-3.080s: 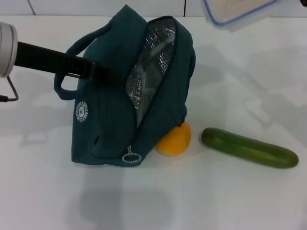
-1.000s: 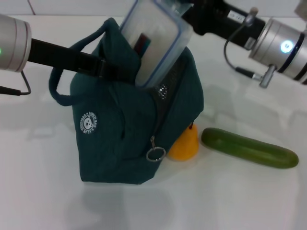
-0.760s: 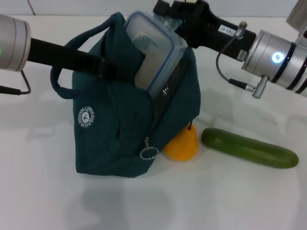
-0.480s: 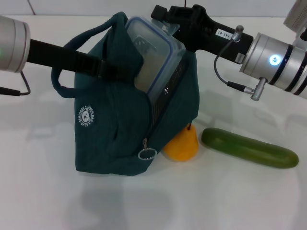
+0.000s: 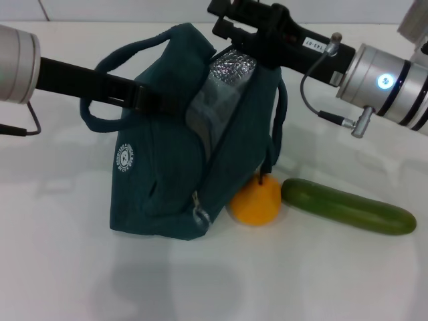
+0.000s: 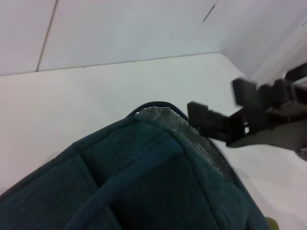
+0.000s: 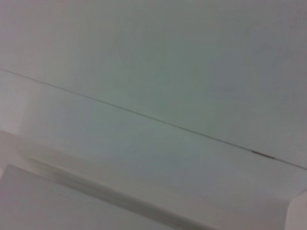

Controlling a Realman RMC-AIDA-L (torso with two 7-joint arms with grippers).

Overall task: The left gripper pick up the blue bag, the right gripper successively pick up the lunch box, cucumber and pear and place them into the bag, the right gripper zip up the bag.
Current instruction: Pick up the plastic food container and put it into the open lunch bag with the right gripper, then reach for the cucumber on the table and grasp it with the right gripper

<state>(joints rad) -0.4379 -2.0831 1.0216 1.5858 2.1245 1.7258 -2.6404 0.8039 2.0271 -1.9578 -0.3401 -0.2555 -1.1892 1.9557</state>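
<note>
The blue bag (image 5: 160, 174) stands tilted at mid-table with its mouth open and its foil lining (image 5: 234, 67) showing. My left gripper (image 5: 144, 100) is shut on the bag's upper edge, next to a handle. The lunch box (image 5: 204, 117) sits down inside the bag, and only a pale panel of it shows through the opening. Just above the mouth, my right gripper (image 5: 227, 19) is open and holds nothing. The left wrist view shows the bag (image 6: 144, 177) and the right gripper (image 6: 216, 98) with its fingers apart. The pear (image 5: 255, 200) rests against the bag's base. The cucumber (image 5: 348, 206) lies to the right of it.
The white table (image 5: 321, 281) stretches around the bag, with a pale wall behind it. A cable loop hangs under the right arm's silver segment (image 5: 391, 83). The right wrist view shows only a pale blurred surface.
The lunch box, which stuck out of the bag's mouth, has dropped inside. The right gripper has let go of it and stays above the opening. The bag has shifted slightly right.
</note>
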